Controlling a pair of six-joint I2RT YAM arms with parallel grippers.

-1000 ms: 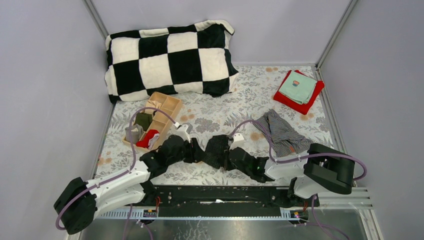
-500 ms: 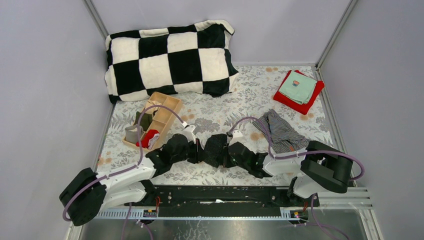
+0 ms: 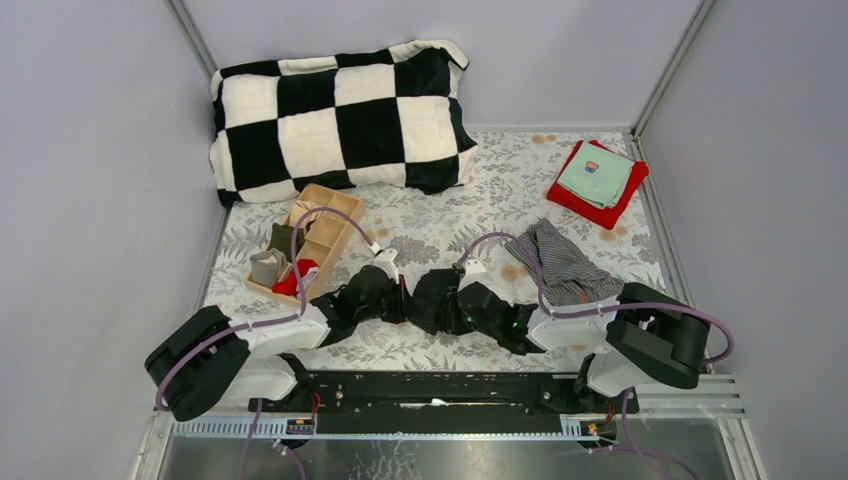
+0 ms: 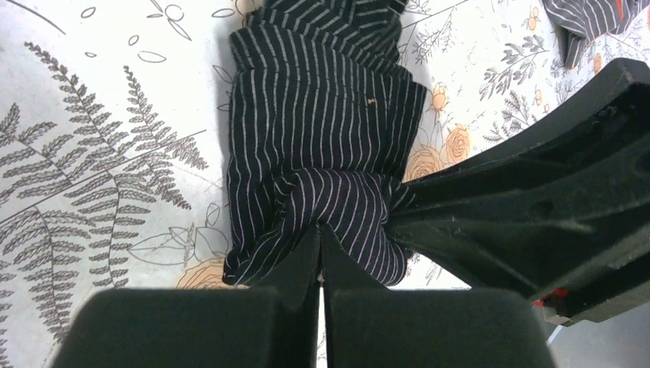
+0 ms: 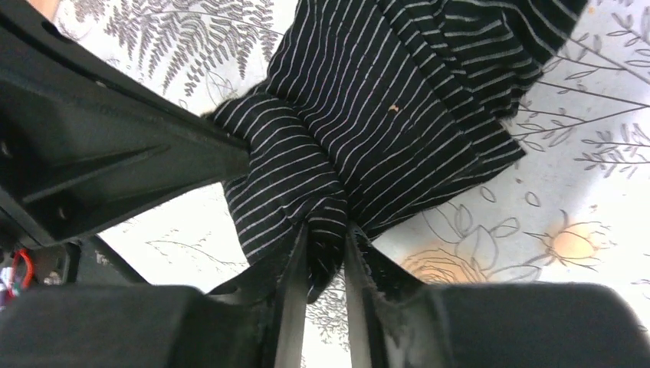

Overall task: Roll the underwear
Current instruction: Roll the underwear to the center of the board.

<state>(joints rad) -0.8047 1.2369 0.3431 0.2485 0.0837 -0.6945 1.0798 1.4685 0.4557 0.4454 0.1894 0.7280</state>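
Together, stretched low and inward, left tool [image 4: 320, 230] clamps and right tool [image 5: 326, 230] releases the black underwear [image 4: 322, 115].

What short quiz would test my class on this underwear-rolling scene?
1. True or false: the right gripper is opening and the left gripper is shut on the black pinstriped cloth boxer shorts.
2. Fill in: the grey striped cloth boxer shorts lie to the robot's ____ of the black pair.
3. The teal square cloth lies on: A) the bright red cloth B) the grey shorts C) the black shorts.
Key: 1 true; 2 right; 3 A.
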